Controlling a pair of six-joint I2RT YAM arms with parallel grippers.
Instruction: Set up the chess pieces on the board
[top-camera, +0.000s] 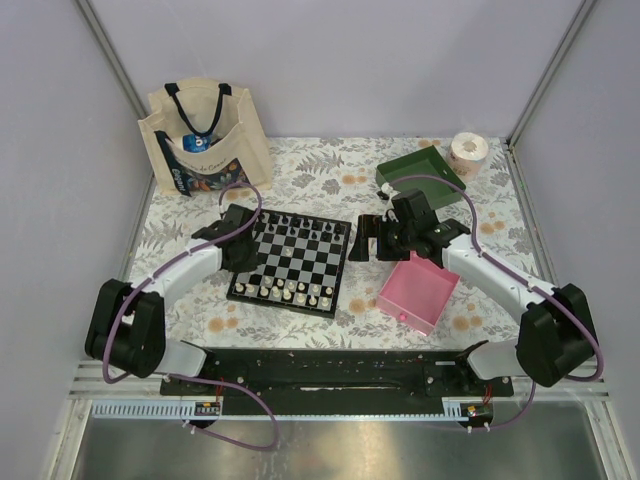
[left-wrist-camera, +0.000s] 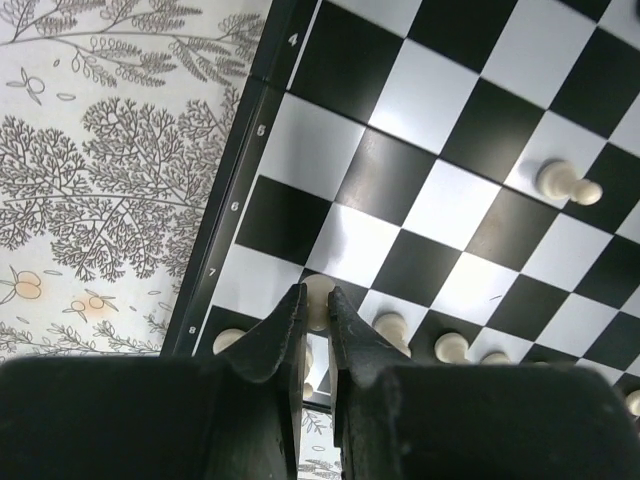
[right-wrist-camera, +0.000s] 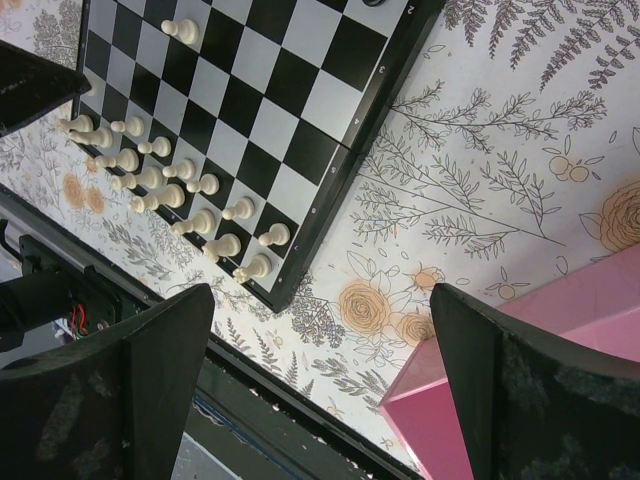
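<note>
White links (top-camera: 190, 265), black joints (top-camera: 130, 325), purple cables (top-camera: 232, 445), black pincer fingers (right-wrist-camera: 540, 400), perhaps scuffed

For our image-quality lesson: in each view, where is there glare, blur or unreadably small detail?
Top external: even light, but the chess pieces are too small to identify. Left wrist: glare whitens pale squares of the board; the left gripper is dark and soft. Right wrist: board sharp, right gripper soft-edged.
</note>
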